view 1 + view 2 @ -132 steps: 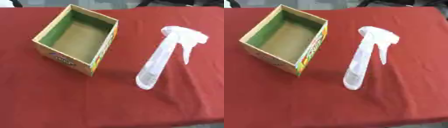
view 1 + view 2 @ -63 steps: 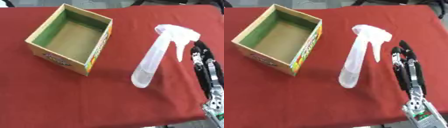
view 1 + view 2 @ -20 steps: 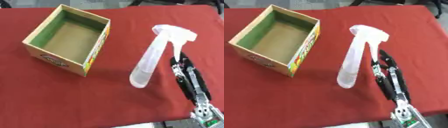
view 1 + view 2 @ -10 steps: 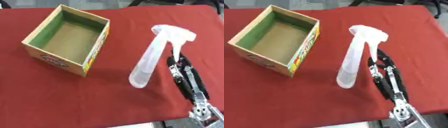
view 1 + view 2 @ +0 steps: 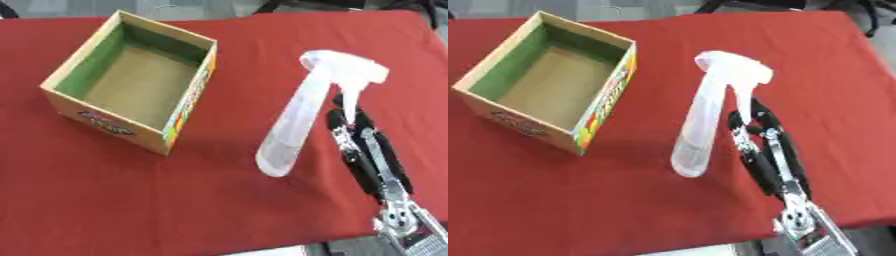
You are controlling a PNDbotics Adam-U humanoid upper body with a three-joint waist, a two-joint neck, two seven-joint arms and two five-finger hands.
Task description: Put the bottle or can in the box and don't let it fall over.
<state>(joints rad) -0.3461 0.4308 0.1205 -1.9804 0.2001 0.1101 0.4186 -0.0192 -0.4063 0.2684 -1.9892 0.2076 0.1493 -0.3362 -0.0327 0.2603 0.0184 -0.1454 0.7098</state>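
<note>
Box (image 5: 131,85) on table (image 5: 131,200), far left, open side up, turned askew to table edge. Spray bottle (image 5: 302,120) standing upright on table, right of box, well apart from it; spray head on top, base down. Right hand (image 5: 354,135) above table just right of bottle, fingers stretched out alongside it toward far edge, tips by trigger. Arm runs back to near right corner.
</note>
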